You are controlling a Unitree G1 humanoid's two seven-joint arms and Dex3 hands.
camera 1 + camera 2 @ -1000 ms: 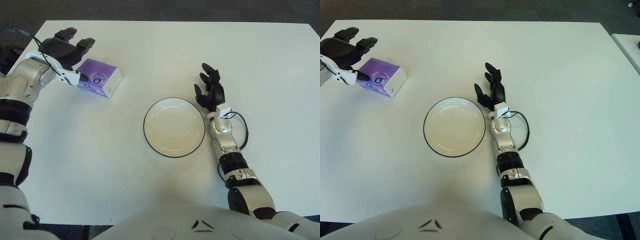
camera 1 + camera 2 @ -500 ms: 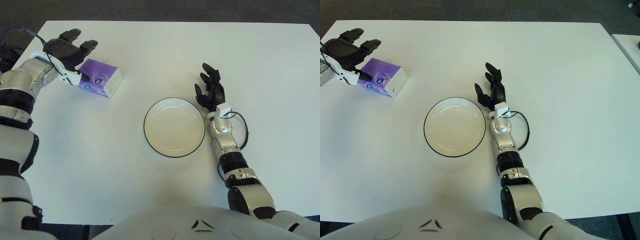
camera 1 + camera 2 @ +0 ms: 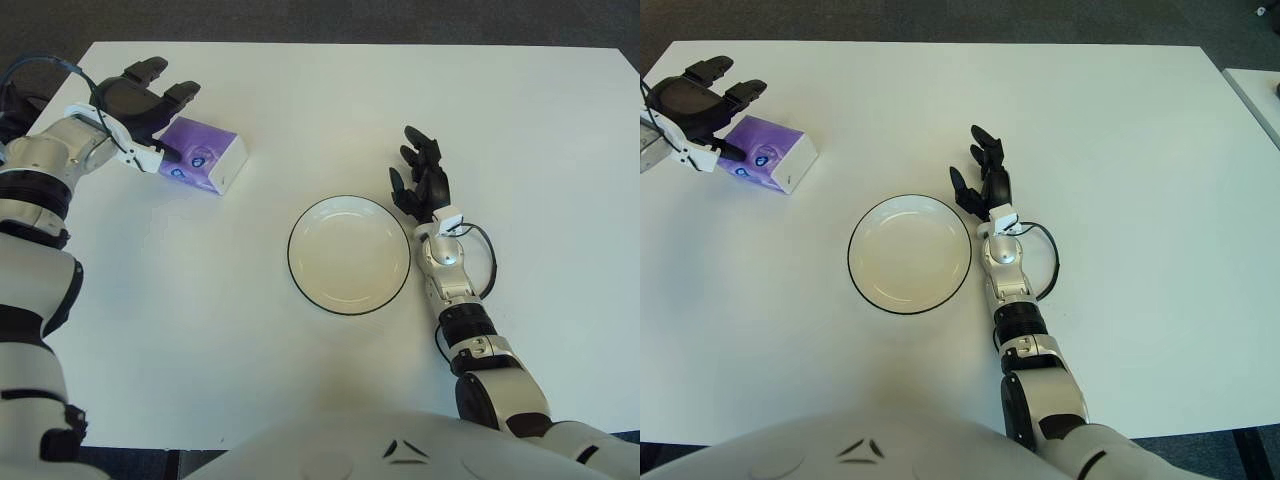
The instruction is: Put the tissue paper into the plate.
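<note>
Because the purple tissue pack (image 3: 203, 160) lies flat on the table (image 3: 330, 100), just inboard of the left hand (image 3: 140, 100) and touching its thumb side, the grasp is not yet made: the fingers (image 3: 170, 92) are spread open above the pack's far edge. A good grip would close across its short sides before lifting. The plate (image 3: 349, 254) sits well apart toward the right hand (image 3: 422, 182), which rests idle and relaxed beside the rim.
</note>
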